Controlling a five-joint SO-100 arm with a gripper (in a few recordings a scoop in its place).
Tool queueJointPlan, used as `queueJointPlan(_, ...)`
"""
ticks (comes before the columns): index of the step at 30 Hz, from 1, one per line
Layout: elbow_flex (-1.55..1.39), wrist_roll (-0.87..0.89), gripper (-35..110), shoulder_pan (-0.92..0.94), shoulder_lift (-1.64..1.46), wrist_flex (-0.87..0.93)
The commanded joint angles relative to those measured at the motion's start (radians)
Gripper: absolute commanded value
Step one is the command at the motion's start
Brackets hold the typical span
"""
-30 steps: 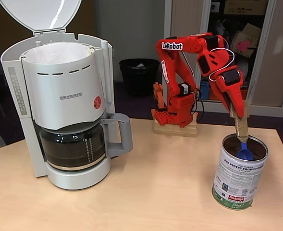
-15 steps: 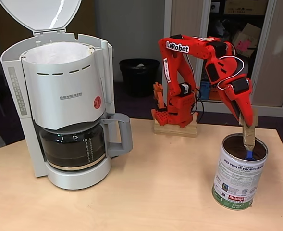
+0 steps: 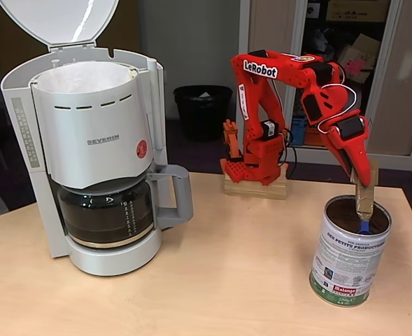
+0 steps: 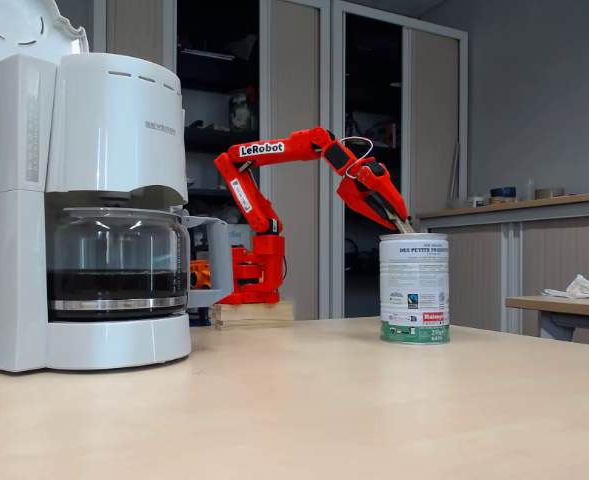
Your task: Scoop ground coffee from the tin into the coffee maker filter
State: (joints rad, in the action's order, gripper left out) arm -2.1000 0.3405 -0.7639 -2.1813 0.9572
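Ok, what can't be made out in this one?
- Scoop bowl: below the tin rim in one fixed view; coffee load untold.
- Claw: bare red plastic, open or shut unclear.
- Tin inside: wall hides it in the low fixed view.
- Filter depth: basket rim hides it.

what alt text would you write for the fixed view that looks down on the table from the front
A red robot arm reaches down into a shiny metal tin with a white paper label, its fingers lowering a small blue scoop inside. At left stands a large white plastic coffee maker, lid raised, white paper filter exposed.
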Motion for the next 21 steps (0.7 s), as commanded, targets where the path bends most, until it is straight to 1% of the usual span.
queueJointPlan(1,-0.015,0.035,5,0.003,-0.043,0.018)
queueJointPlan(10,-0.083,0.075,8,0.008,-0.110,0.018)
queueJointPlan(18,-0.137,0.129,18,-0.011,-0.147,0.012)
queueJointPlan(21,-0.149,0.141,19,-0.015,-0.155,0.011)
